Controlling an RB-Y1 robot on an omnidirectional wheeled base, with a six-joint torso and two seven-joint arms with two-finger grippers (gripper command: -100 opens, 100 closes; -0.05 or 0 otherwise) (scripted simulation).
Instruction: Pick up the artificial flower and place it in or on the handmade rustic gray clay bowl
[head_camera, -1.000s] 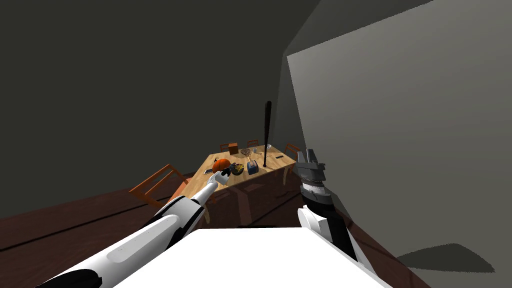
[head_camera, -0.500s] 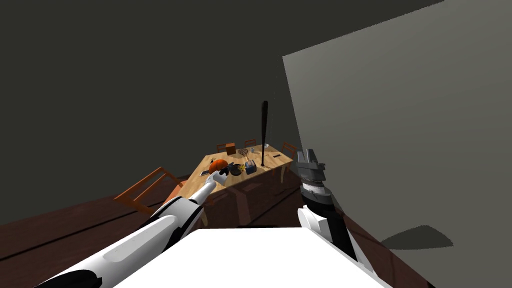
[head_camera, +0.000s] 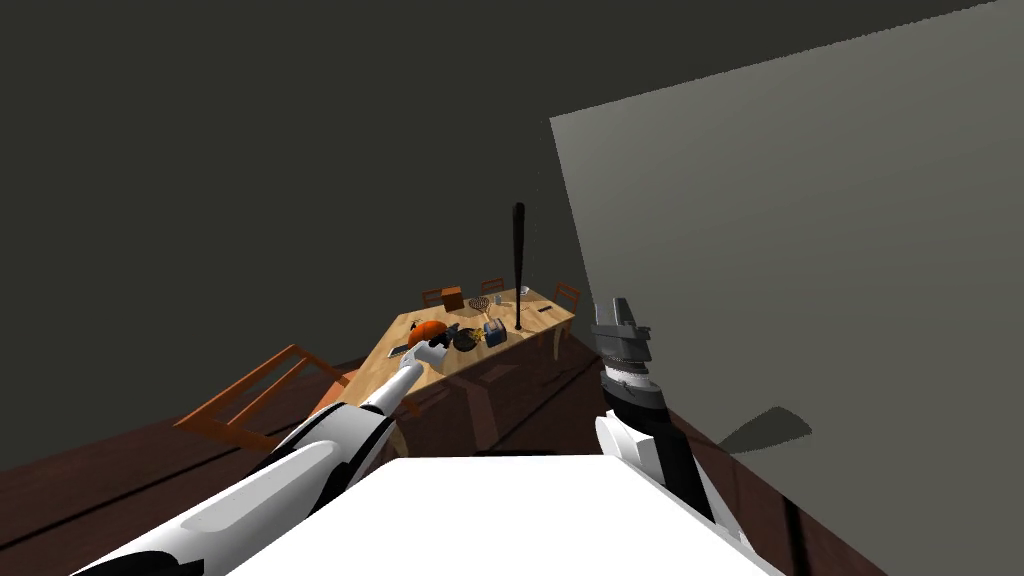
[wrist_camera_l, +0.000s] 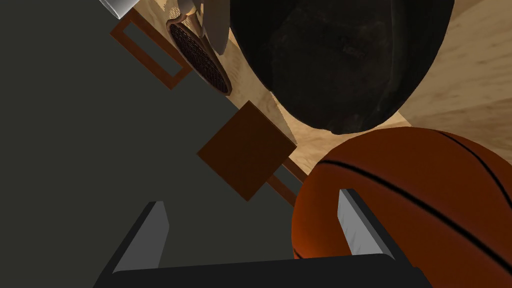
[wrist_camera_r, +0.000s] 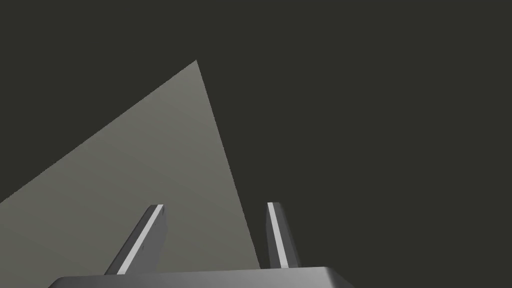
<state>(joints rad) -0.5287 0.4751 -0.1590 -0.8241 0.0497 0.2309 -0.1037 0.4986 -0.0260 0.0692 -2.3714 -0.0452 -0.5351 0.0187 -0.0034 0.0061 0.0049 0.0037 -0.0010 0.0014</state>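
The left end effector (wrist_camera_l: 252, 197) is held over the tabletop (wrist_camera_l: 465, 75), fingers apart and empty, the dark bowl (wrist_camera_l: 340, 60) just beyond. The flower (head_camera: 479, 335) is spotted as a yellow speck mid-frame in the head view, right beside that bowl. The right end effector (wrist_camera_r: 215, 205) is raised, fingers apart.

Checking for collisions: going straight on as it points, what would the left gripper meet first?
Probably the brown box dead ahead, but depth is unclear; the basketball close alongside may be grazed sooner.
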